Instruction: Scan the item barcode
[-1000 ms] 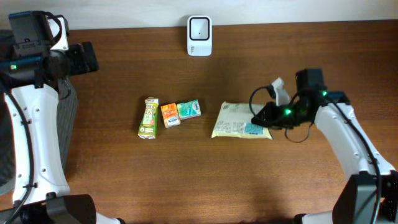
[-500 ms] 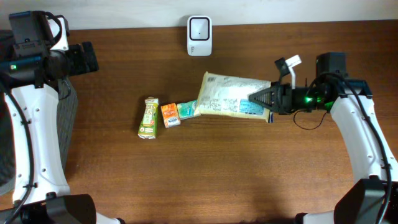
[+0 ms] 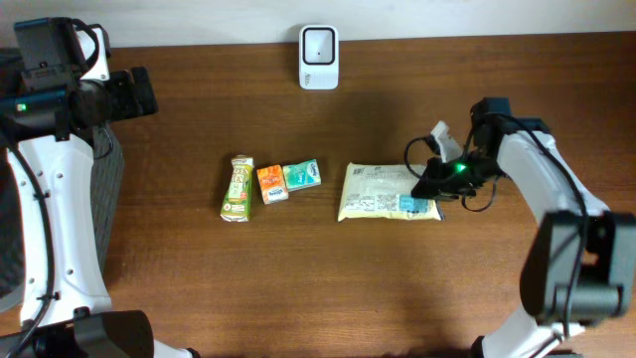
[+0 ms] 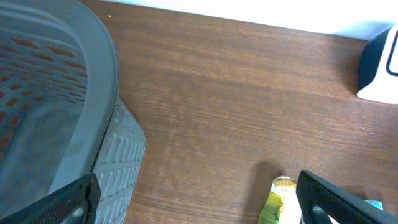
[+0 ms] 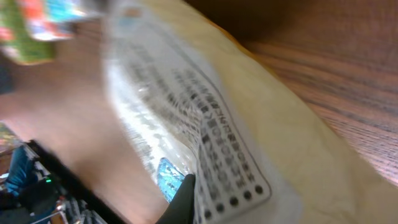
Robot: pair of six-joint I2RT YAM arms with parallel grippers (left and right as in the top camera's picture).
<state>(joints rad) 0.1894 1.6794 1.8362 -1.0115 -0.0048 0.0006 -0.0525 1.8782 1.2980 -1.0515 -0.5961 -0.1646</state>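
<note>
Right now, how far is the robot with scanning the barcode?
Done: the right gripper is shut on the right edge of the white packet. In hand: the packet is low, far from the white scanner at the back. Left to do: bring the packet's barcode up to the scanner. The left gripper is open and empty, above the basket.

Overhead looks straight down over the table. Left wrist faces down at its left end; right wrist hugs the pouch
</note>
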